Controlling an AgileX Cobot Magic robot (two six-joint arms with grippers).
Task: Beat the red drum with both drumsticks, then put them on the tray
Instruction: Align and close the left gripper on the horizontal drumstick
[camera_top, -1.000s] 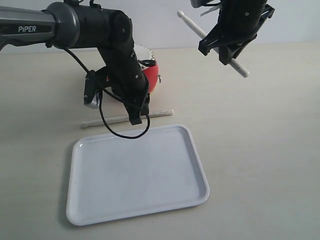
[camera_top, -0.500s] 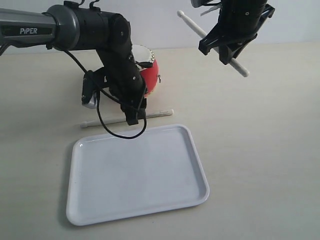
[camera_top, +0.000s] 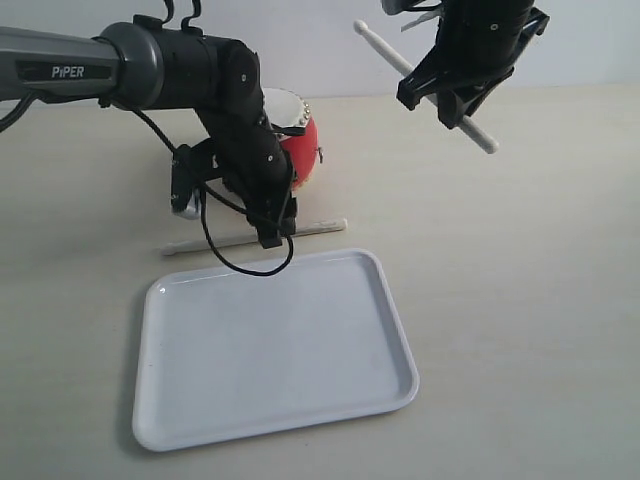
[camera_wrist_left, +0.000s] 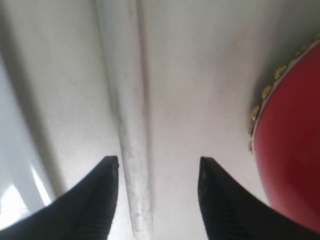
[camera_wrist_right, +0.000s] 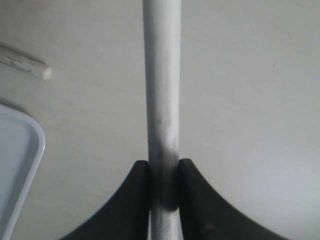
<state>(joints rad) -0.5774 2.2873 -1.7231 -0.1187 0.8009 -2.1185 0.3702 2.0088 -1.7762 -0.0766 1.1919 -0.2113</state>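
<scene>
Tiny shuffle by the left gripper (camera_wrist_left: 159, 162) over the last second, now hanging half open astride the loose drumstick (camera_wrist_left: 129, 125) just in front of the red drum (camera_top: 302, 150), between drum and tray (camera_top: 150, 300). No change up right of the drum: still clenching the second drumstick (camera_top: 398, 60) in the right gripper (camera_wrist_right: 162, 167). Probably means grab first, drumming after.

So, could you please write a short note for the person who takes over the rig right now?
The left pincer is open, low over the lying drumstick, which sits between its fingers, not gripped.
The right pincer is shut on the second drumstick, raised in the air.
The lying drumstick is on the table between the red drum and the tray; the tray holds no stick.
Done: one stick picked up.
Left: grip the other, beat the drum with both, lay both on the tray.
</scene>
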